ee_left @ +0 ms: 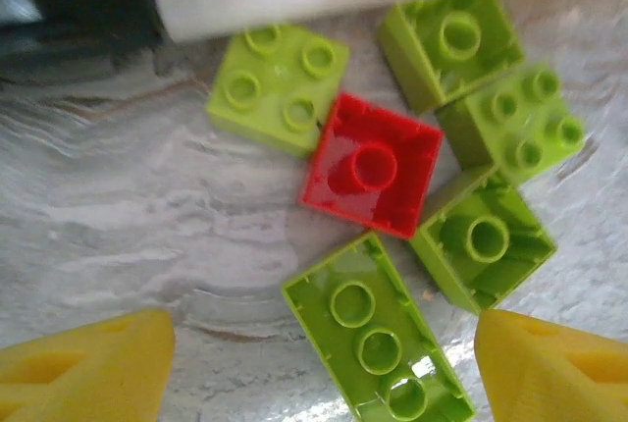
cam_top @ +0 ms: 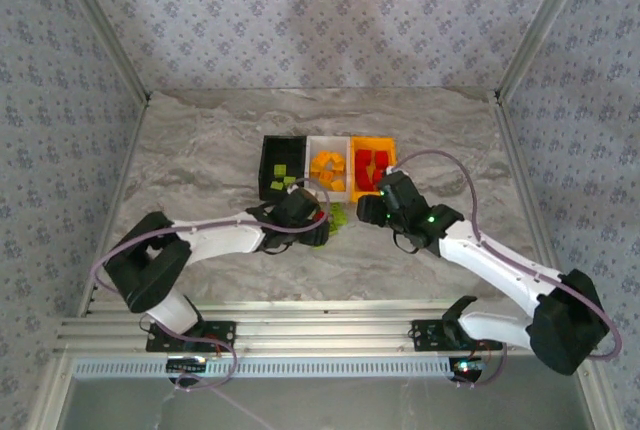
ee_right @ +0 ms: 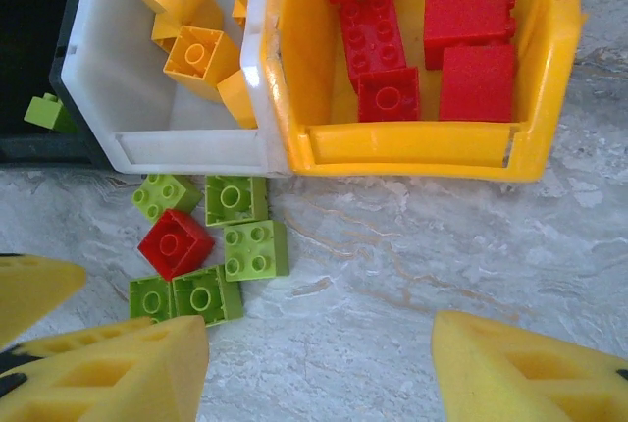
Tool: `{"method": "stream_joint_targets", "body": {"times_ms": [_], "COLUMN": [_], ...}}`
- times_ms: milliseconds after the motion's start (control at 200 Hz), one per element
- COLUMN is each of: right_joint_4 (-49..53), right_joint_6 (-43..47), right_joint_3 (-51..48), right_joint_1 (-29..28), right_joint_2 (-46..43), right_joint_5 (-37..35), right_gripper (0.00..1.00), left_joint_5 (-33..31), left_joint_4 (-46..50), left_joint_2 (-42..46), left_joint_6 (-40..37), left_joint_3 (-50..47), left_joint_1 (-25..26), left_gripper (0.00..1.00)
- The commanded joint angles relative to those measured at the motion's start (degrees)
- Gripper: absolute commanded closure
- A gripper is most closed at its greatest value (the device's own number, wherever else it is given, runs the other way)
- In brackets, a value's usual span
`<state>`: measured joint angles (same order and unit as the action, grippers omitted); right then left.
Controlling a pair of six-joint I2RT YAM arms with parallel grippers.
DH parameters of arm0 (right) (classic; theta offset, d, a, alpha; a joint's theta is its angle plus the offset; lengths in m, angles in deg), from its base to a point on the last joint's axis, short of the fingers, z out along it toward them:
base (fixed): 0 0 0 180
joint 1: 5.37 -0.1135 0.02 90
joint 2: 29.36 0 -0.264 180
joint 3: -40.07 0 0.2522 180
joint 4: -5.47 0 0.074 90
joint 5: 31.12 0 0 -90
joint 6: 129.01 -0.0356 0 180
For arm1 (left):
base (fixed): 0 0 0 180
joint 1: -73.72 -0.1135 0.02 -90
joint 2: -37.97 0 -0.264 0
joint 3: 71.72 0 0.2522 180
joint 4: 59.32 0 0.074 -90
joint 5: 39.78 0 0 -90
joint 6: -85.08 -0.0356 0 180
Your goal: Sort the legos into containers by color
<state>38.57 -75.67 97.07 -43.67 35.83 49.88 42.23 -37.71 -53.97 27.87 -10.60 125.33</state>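
Loose legos lie on the table just in front of the white bin: one red brick ringed by several lime green ones, among them a long green brick. My left gripper hangs open over this cluster, the long green brick lying between its yellow fingers without touching either. The right gripper is open over bare table right of the cluster, nothing between its fingers. The black bin holds green bricks, the white bin orange-yellow ones, the orange bin red ones.
The three bins stand side by side at mid-table, touching. Both arms meet in front of them, the left gripper and the right gripper close together. A yellow finger of the left gripper shows at the left of the right wrist view.
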Motion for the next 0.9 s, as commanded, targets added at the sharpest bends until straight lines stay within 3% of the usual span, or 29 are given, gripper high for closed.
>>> {"method": "stream_joint_targets", "body": {"times_ms": [0, 340, 465, 550, 630, 755, 894], "right_joint_4": [1.5, 1.2, 1.0, 0.8, 0.6, 1.3, 2.3], "right_joint_6": [-1.4, -1.1, -1.2, -1.3, -1.5, -1.6, -1.7], "right_joint_3": [-1.1, -2.0, -2.2, -2.2, -2.0, -2.1, -2.5], "right_joint_1": [0.8, 2.2, 2.2, 2.2, 2.3, 2.2, 2.2], "right_joint_2": [-2.7, -6.2, -6.6, -6.7, -7.1, -7.9, -9.9], "right_joint_5": [-1.8, -1.4, -1.3, -1.2, -1.4, -1.7, -2.5], "right_gripper": [0.36, 0.36, 0.36, 0.36, 0.36, 0.36, 0.36], "left_joint_5": [-2.5, -8.2, -8.1, -6.8, -6.0, -7.6, -7.3], "left_joint_4": [3.7, 7.5, 7.7, 7.3, 7.2, 8.5, 13.0], "left_joint_2": [-1.6, 0.0, 3.2, 3.7, 2.8, 0.2, -4.9], "left_joint_6": [-1.8, 2.5, 3.1, 2.1, 0.7, -2.5, -6.2], "left_joint_3": [2.0, -4.2, -7.1, -7.2, -5.7, -1.5, 4.9], "left_joint_1": [2.2, 2.7, 2.3, 2.0, 2.0, 2.0, 0.7], "left_gripper": [0.20, 0.40, 0.39, 0.26, 0.21, 0.24, 0.35]}}
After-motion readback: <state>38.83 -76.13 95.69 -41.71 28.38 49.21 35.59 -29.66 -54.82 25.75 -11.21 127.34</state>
